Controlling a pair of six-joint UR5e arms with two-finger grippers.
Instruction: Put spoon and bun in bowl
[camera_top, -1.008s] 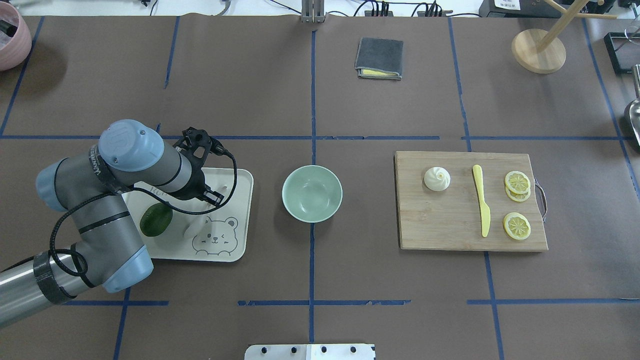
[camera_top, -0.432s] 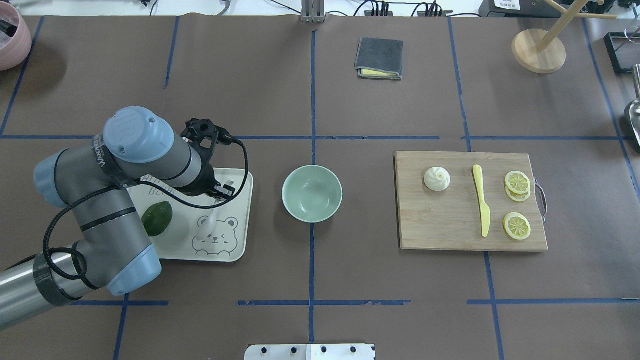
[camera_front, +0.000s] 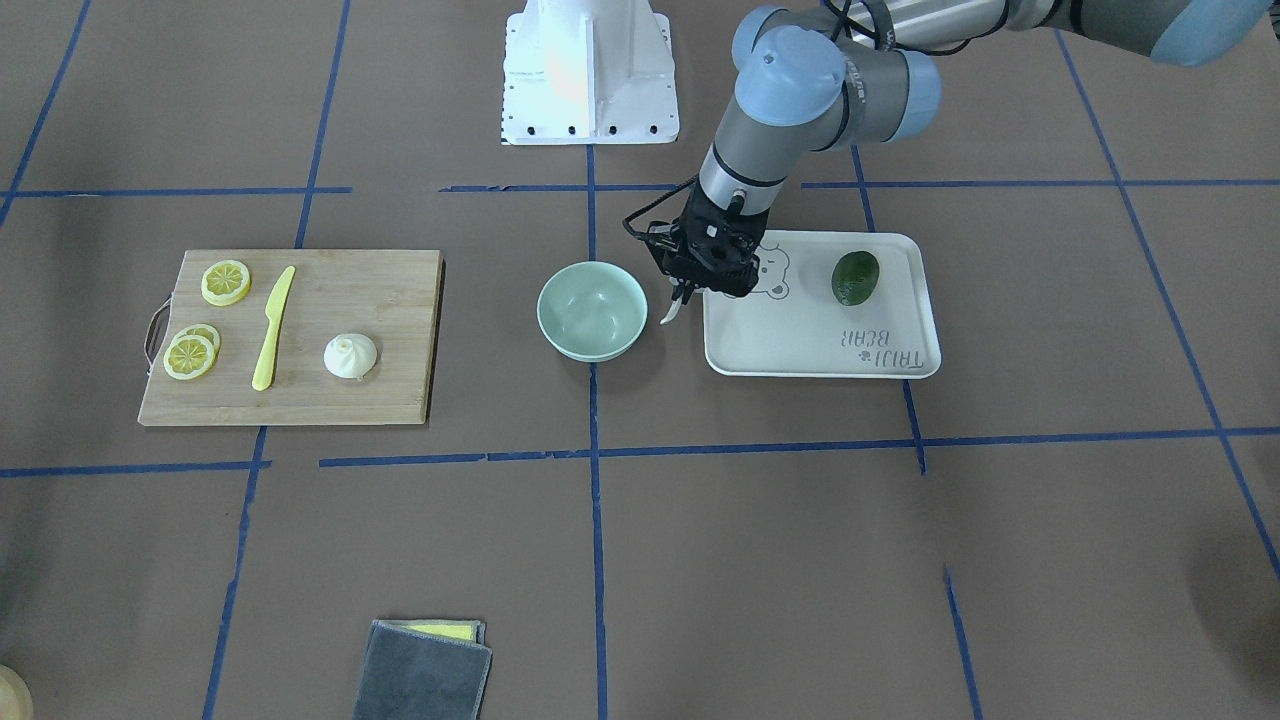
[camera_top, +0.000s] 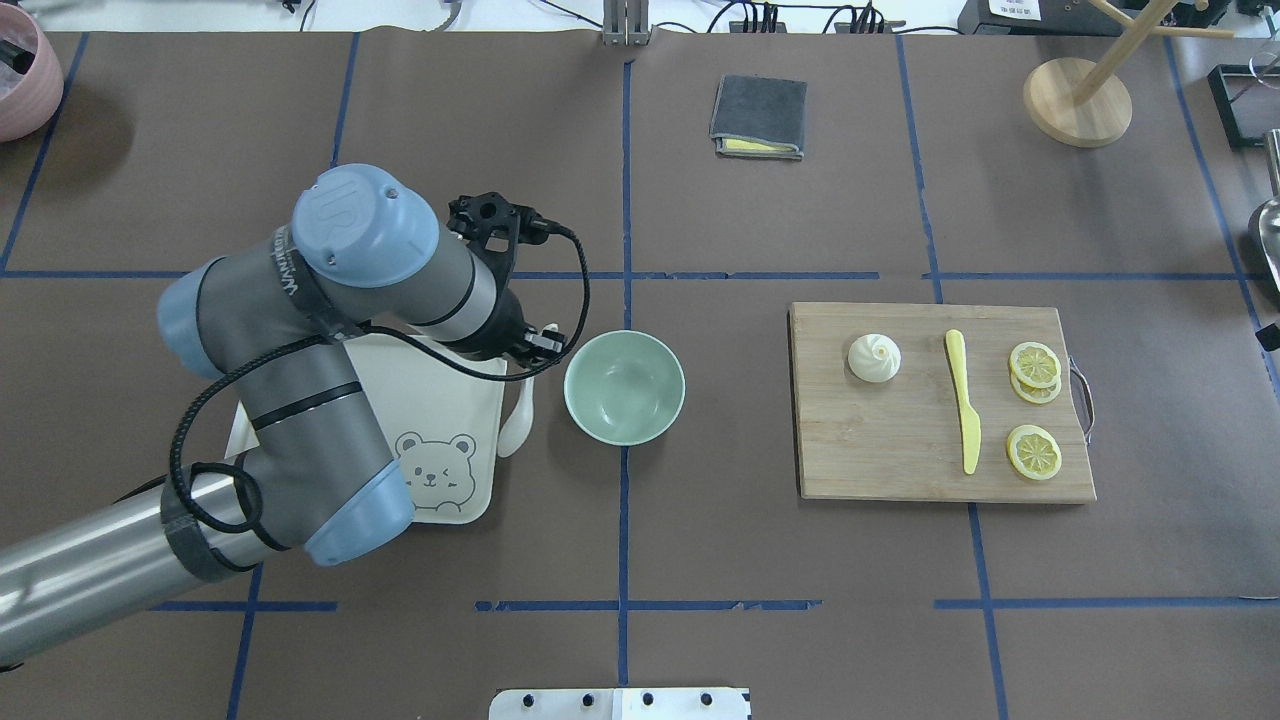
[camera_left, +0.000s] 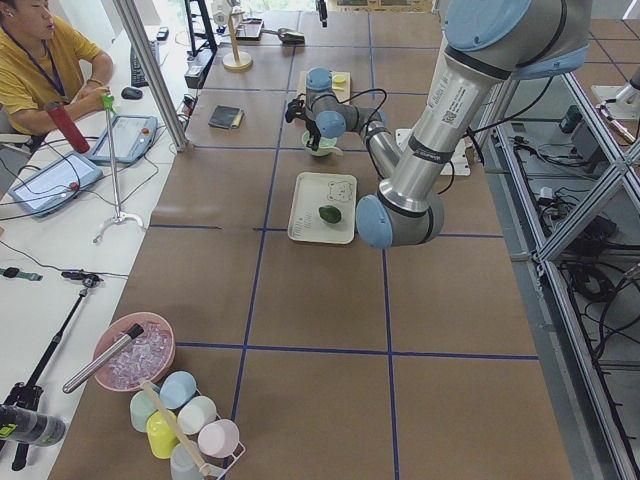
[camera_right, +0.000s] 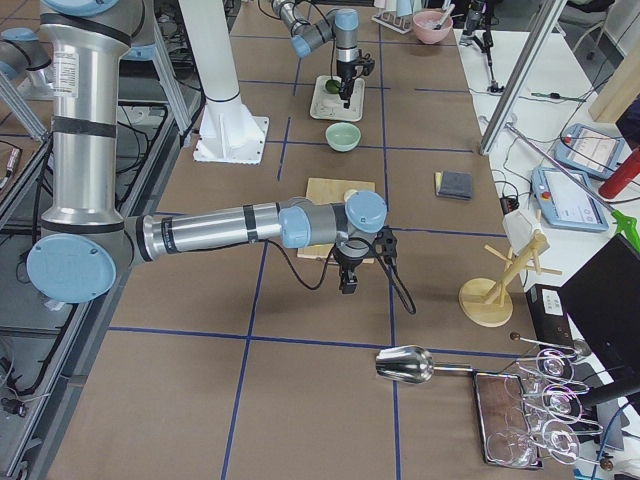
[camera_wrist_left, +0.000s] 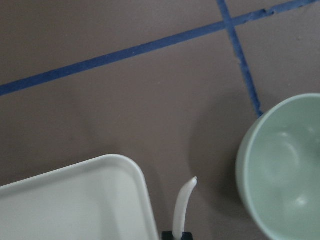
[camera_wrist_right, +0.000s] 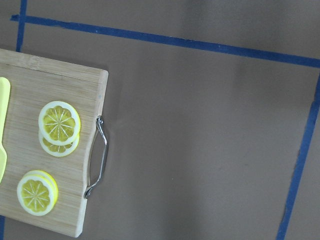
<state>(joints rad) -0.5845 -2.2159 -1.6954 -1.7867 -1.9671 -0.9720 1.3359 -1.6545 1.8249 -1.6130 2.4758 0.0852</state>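
Note:
My left gripper (camera_top: 533, 362) is shut on the off-white spoon (camera_top: 515, 425), which hangs in the gap between the bear-print tray (camera_top: 420, 385) and the mint-green bowl (camera_top: 624, 387). In the front view the gripper (camera_front: 688, 290) holds the spoon (camera_front: 670, 312) just right of the bowl (camera_front: 591, 310). The left wrist view shows the spoon (camera_wrist_left: 182, 202) beside the bowl (camera_wrist_left: 285, 170). The bun (camera_top: 874, 357) sits on the wooden cutting board (camera_top: 900, 450). My right gripper (camera_right: 347, 285) hovers past the board's handle end; I cannot tell whether it is open or shut.
A yellow knife (camera_top: 963, 400) and lemon slices (camera_top: 1034, 452) lie on the board. An avocado (camera_front: 855, 277) lies on the tray. A folded grey cloth (camera_top: 758, 117) and a wooden stand (camera_top: 1077, 100) are at the far side.
My left arm has lifted the spoon off the tray and carried it right, to just beside the bowl. The arm now hides the avocado in the overhead view.

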